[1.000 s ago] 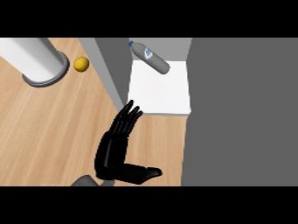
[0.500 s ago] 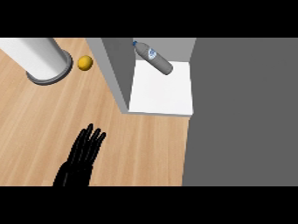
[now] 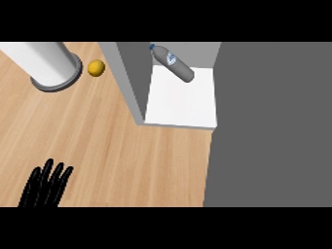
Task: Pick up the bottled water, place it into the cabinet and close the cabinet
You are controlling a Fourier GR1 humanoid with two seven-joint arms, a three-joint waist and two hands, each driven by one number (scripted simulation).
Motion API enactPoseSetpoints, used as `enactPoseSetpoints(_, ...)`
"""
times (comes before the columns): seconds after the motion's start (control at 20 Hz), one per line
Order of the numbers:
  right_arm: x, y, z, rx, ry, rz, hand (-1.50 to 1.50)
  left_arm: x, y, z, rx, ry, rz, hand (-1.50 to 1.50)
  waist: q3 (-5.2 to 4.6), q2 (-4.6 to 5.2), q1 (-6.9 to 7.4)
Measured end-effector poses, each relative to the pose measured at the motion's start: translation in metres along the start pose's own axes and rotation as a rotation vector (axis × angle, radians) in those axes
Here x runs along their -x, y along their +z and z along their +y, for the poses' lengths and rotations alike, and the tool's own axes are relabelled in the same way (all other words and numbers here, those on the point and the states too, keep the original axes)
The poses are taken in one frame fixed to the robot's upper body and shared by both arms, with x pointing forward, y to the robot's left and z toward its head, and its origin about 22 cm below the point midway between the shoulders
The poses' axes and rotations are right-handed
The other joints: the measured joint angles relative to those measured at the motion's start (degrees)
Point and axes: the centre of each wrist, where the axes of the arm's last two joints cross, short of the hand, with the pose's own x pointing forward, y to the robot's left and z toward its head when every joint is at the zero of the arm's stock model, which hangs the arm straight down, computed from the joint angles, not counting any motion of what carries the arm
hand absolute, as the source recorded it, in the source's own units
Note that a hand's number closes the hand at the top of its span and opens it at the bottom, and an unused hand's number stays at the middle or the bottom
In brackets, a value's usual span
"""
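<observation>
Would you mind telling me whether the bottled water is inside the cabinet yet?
Yes: the bottled water lies tilted on the cabinet's white shelf, between its grey walls.

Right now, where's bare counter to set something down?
Free: the wood counter between the left hand, the cabinet and the grey door. Crowded: top left, around the cylinder and yellow fruit.

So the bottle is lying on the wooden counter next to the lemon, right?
Not quite. In the head view the bottle is lying inside the cabinet, on its white shelf. The lemon is on the wooden counter, outside the cabinet.
</observation>
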Motion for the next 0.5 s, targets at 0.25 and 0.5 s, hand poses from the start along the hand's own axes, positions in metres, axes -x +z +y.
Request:
enactPoseSetpoints(0.25, 0.0, -0.014, -0.002, -0.003, 0.029, 0.001, 1.5, -0.023, 0.019, 0.024, 0.026, -0.006, -0.002, -1.5, -0.02, 0.57, 1.06)
enactPoseSetpoints(0.5, -0.002, -0.028, -0.014, -0.072, 0.116, -0.015, 1.5, -0.036, 0.022, 0.037, 0.055, -0.002, 0.0, -1.5, -0.14, 1.1, 2.46)
